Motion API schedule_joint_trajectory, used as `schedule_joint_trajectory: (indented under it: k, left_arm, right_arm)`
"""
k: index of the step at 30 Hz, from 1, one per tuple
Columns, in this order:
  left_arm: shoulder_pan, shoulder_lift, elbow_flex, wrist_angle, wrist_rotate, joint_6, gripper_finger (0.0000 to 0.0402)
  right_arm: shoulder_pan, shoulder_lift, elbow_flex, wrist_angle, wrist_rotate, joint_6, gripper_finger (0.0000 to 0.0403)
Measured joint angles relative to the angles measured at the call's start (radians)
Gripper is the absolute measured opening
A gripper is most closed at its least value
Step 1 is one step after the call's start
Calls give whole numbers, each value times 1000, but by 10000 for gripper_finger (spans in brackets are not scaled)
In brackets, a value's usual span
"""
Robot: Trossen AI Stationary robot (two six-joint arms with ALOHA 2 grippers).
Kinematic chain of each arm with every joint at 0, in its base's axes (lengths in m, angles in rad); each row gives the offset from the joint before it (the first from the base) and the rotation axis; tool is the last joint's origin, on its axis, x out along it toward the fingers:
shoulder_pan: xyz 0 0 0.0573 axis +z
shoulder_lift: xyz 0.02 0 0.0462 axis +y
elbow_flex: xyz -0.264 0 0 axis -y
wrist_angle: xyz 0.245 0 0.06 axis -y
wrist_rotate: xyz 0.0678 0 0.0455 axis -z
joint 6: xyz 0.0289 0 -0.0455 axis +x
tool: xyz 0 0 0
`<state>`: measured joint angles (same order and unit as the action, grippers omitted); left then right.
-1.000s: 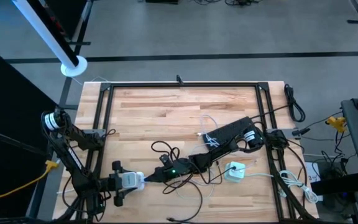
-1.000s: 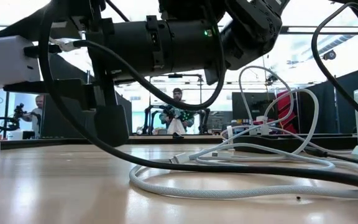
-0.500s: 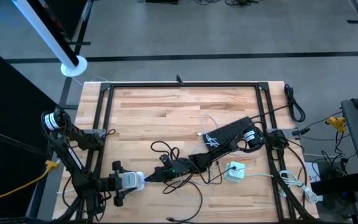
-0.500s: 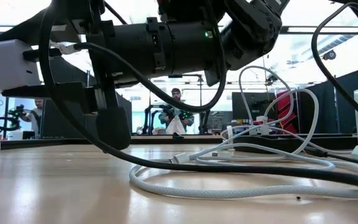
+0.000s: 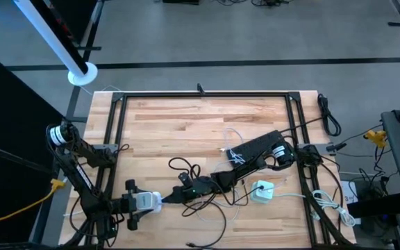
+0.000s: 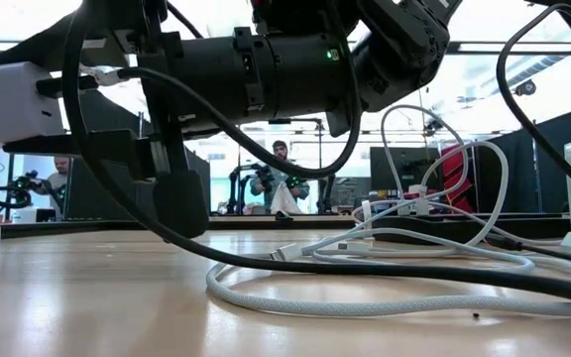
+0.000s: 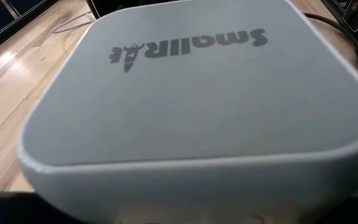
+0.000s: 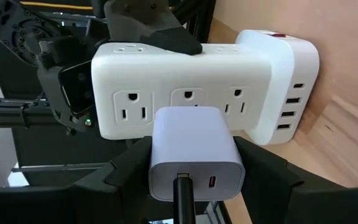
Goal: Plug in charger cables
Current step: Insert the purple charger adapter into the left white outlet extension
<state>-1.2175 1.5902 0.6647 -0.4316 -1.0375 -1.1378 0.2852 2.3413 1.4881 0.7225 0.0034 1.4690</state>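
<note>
Left gripper [image 5: 160, 201]: I see it clamped on the white power strip [image 5: 146, 201] at the table's [image 5: 179, 125] near edge.
Right gripper [image 5: 187, 192]: I see it clamped on a white charger block [image 8: 196, 153], pressed against the strip's outlets.
Charger cables [image 5: 186, 169]: looped mid-table, beside both grippers.

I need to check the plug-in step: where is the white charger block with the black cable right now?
In the right wrist view, the white charger block sits between the right gripper's jaws, directly in front of the white power strip's middle outlet, which the left gripper holds near the table's front-left.
</note>
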Motion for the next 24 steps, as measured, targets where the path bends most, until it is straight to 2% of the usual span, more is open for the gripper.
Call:
schedule_joint_trajectory:
  k: [4, 12, 18, 24]
  left_arm:
    - [0, 0, 0, 2, -1, 1, 304]
    - [-1, 0, 0, 3, -1, 0, 304]
    - [-1, 0, 0, 4, -2, -3, 304]
    - [-1, 0, 0, 6, -2, -2, 304]
  right_arm:
    - [-2, 0, 35, -78, -2, -26, 191]
    - [-6, 6, 38, -74, -4, -20, 191]
    - [-3, 76, 42, 74, -6, 53, 191]
    - [-4, 77, 62, 8, -11, 39, 191]
